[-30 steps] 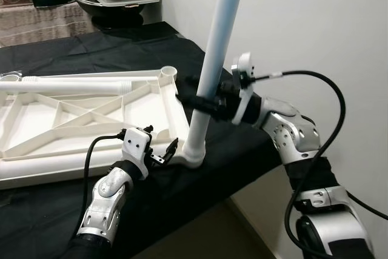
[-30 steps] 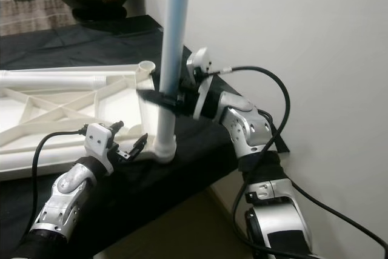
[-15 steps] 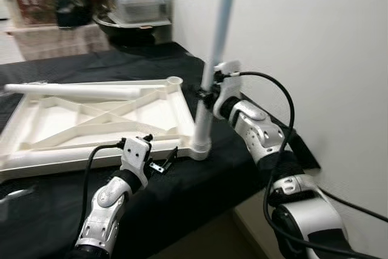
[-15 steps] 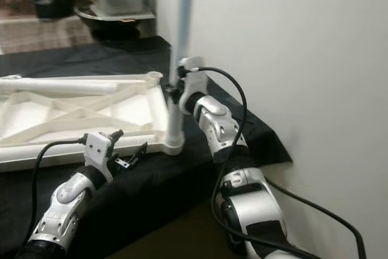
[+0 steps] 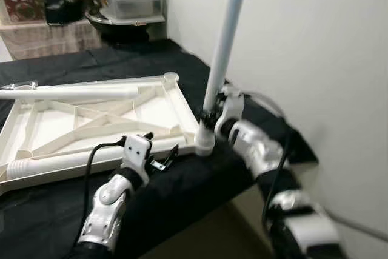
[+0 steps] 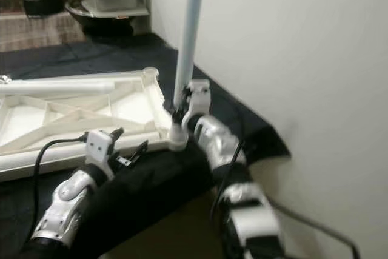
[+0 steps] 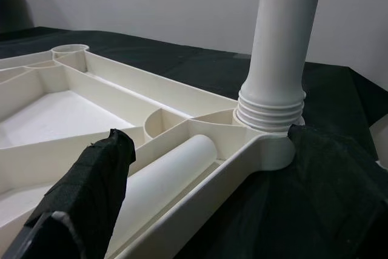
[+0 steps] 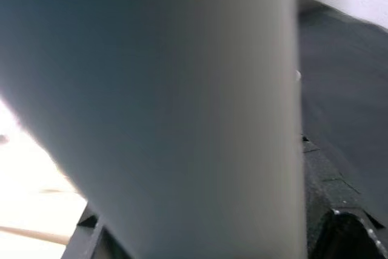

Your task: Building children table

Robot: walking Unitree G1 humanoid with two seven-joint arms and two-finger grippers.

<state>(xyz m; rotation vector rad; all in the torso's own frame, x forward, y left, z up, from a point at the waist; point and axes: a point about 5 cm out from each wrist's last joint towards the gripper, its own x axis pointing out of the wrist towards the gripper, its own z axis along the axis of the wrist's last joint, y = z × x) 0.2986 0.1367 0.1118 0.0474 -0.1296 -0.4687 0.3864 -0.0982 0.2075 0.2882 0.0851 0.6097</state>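
Observation:
A white children's tabletop (image 5: pixel 97 119) lies upside down on a table under a black cloth (image 5: pixel 54 222). One white leg (image 5: pixel 225 47) stands upright in the near right corner socket (image 5: pixel 204 144). My right gripper (image 5: pixel 213 119) is shut on this leg just above the socket, and the leg looms blurred in the right wrist view (image 8: pixel 170 107). A second leg (image 5: pixel 73 93) lies across the far side, and a third (image 7: pixel 163 174) lies in the near channel. My left gripper (image 5: pixel 162 154) is open beside the tabletop's near edge, a little left of the socket (image 7: pixel 267 144).
A white wall (image 5: pixel 315 40) runs close along the right side of the table. Plastic bins and a dark bowl (image 5: pixel 124 5) stand at the back. The table's near edge drops to the floor (image 5: pixel 200 238) right below my arms.
The camera has shifted and the view is blurred. My right gripper has slid down the upright leg, from mid height to just above the socket. The left gripper keeps its place.

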